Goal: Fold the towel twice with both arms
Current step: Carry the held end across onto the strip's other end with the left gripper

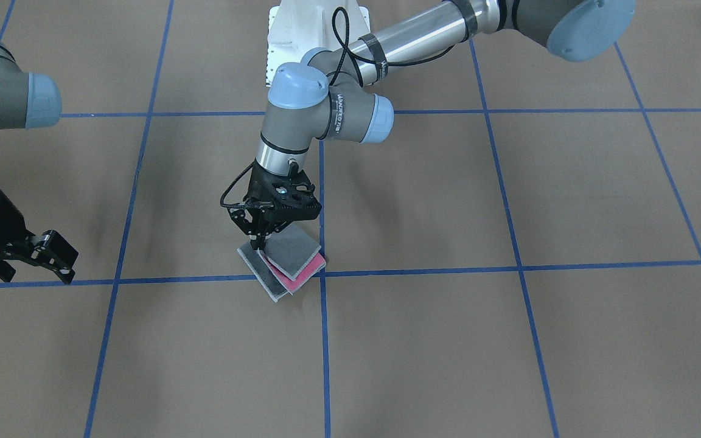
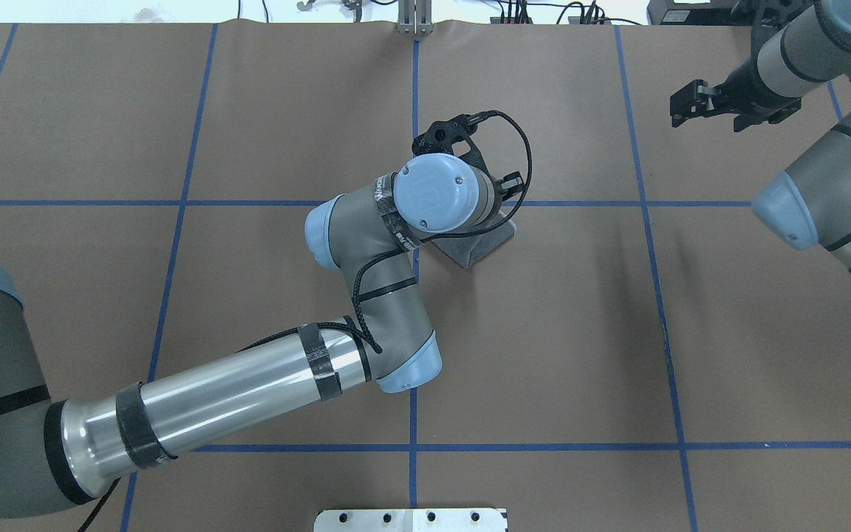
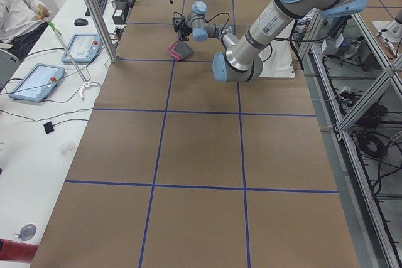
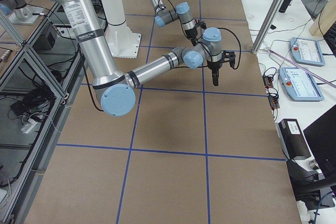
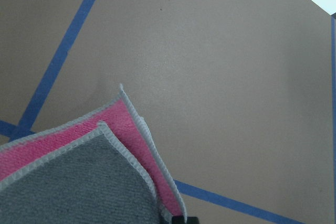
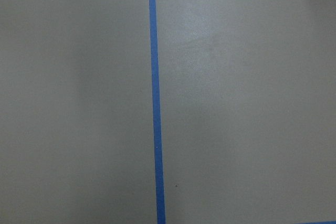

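The towel [image 1: 285, 263] lies folded near the table's middle, at a crossing of blue tape lines. Dark grey faces up, with a pink layer showing along one edge. My left gripper [image 1: 258, 244] points down and is shut on the corner of the towel's top grey layer. In the left wrist view the towel [image 5: 79, 177] fills the lower left, and one fingertip [image 5: 179, 219] shows at the bottom edge. In the overhead view my left wrist hides most of the towel [image 2: 481, 247]. My right gripper [image 1: 69, 267] is open and empty, far off to the side; it also shows in the overhead view [image 2: 680, 109].
Brown paper with a blue tape grid [image 1: 323, 340] covers the table. The white pedestal base [image 1: 317, 30] stands at the robot's edge. A side bench with tablets [image 3: 38, 83] and a metal post [image 3: 94, 10] runs along the far side.
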`<state>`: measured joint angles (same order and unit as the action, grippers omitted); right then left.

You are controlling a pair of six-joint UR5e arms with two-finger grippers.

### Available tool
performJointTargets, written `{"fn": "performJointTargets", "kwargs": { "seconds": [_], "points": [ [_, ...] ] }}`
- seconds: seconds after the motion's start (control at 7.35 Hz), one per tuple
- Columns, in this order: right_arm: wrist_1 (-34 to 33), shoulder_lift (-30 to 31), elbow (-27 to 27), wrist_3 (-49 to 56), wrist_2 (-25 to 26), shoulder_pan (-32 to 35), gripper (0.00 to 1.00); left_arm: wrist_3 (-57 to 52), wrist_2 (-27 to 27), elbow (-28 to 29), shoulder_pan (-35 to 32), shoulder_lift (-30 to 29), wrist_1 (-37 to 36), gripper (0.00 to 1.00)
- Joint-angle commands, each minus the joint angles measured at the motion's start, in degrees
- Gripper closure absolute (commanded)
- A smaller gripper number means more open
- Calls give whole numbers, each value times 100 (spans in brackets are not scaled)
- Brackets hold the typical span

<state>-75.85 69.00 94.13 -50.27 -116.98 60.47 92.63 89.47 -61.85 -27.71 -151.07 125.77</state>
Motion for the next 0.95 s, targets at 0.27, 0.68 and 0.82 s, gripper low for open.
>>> {"fn": "performJointTargets", "kwargs": {
  "seconds": [0.27,0.68,0.82],
  "points": [
    [0,0,-9,-9,0,0,0,-263,0,200,37,-150,9,100],
    [0,0,-9,-9,0,0,0,-263,-9,253,73,-212,0,100],
    [0,0,-9,-9,0,0,0,-263,-9,279,81,-212,0,100]
  ]
}}
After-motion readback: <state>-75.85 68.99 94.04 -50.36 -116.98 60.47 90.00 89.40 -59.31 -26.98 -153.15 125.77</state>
